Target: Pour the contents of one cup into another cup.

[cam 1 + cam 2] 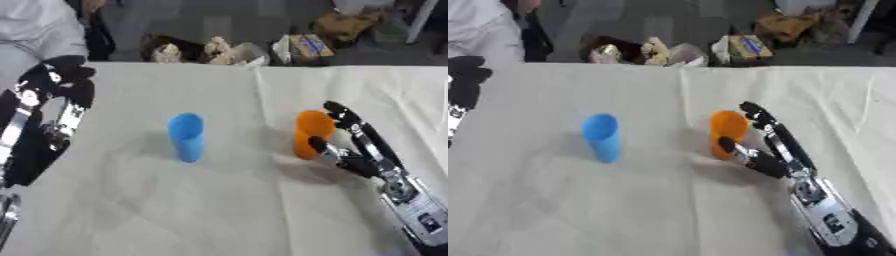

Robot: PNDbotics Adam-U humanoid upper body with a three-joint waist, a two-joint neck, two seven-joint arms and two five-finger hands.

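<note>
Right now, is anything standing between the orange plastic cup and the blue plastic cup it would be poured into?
Nothing visible: only bare cream tablecloth lies between the orange plastic cup and the blue plastic cup. The right hand is open at the orange cup's right side.

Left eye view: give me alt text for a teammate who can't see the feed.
The right robot hand reaches beside an upright orange cup on a white tablecloth, fingers straight and thumb near the cup's base, not yet closed round it. An upright blue cup stands to its left. The left robot hand hangs at the left edge.
</note>
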